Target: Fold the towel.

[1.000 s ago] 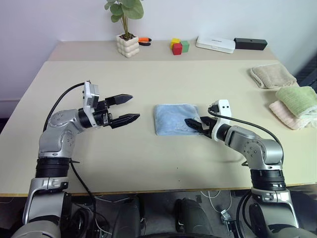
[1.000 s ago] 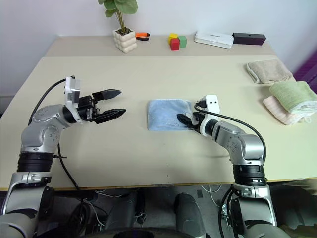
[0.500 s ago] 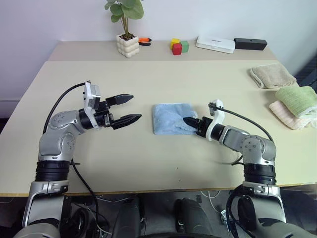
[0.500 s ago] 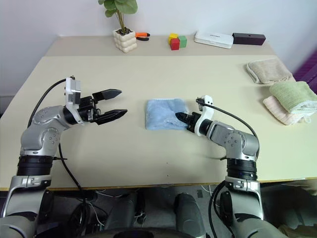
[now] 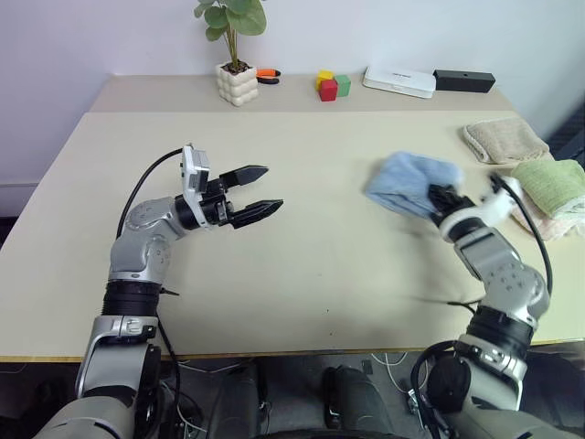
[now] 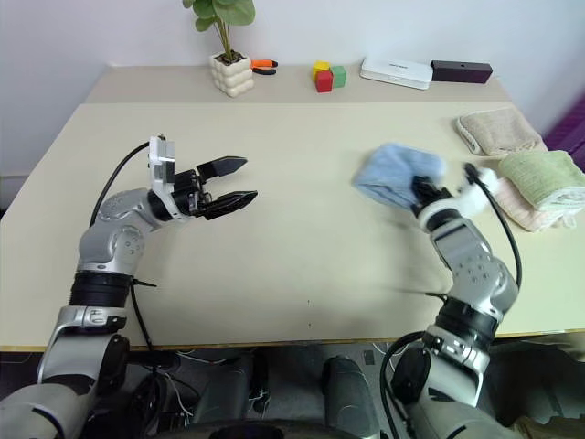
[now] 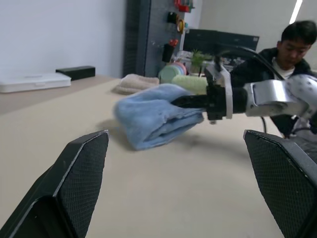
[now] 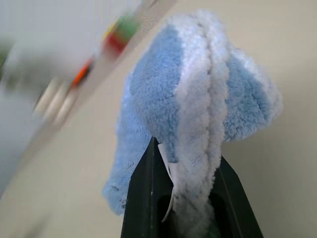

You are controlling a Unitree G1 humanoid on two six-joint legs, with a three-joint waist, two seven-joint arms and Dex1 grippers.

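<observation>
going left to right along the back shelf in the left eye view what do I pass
Potted plant → orange tool → coloured blocks → white box → black box.

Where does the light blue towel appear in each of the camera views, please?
Left eye view: towel right of centre, in the right gripper.
Right eye view: right of centre, beside the folded towels.
Left wrist view: centre, off the table.
Right wrist view: centre, between the fingers.
Shared landmark: the right gripper.

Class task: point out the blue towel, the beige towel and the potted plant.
Blue towel (image 5: 407,180), left eye view, its fluffy middle.
Beige towel (image 5: 501,139), left eye view, top fold.
Potted plant (image 5: 236,84), left eye view, white pot.
</observation>
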